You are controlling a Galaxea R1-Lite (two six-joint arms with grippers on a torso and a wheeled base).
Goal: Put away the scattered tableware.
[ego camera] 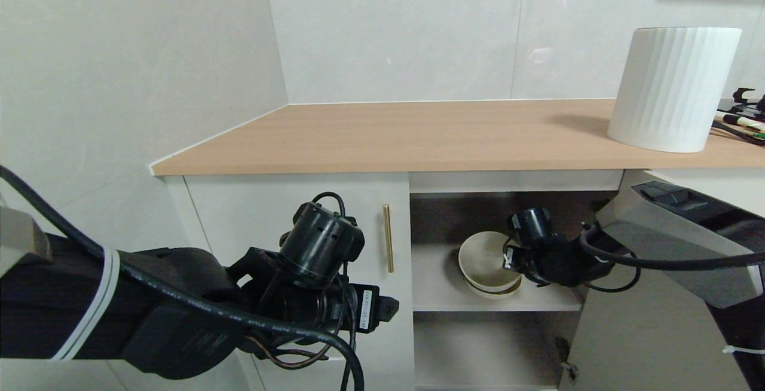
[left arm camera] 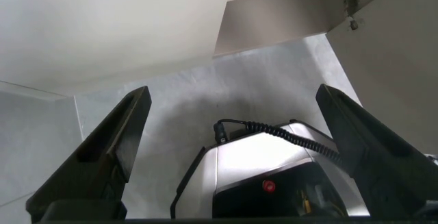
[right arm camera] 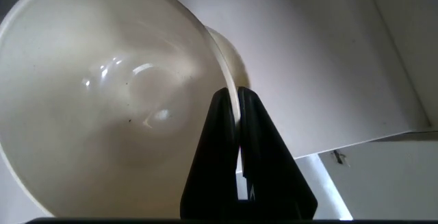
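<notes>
A cream bowl (ego camera: 485, 257) is tilted on its side over the middle shelf (ego camera: 436, 295) of the open cabinet. My right gripper (ego camera: 509, 257) is shut on its rim. In the right wrist view the two fingers (right arm camera: 222, 135) pinch the bowl (right arm camera: 102, 101) edge between them. A second cream bowl (ego camera: 495, 290) lies on the shelf just under the held one, and its curve (right arm camera: 231, 63) peeks out behind it. My left gripper (left arm camera: 233, 94) is open and holds nothing, low down in front of the closed left cabinet door (ego camera: 287, 199).
A tall white ribbed container (ego camera: 675, 86) stands on the wooden countertop (ego camera: 388, 134) at the right, with utensils (ego camera: 741, 122) beside it. The closed door has a gold handle (ego camera: 387, 237). The right cabinet door (ego camera: 633, 331) hangs open. A lower shelf (ego camera: 478, 355) sits below.
</notes>
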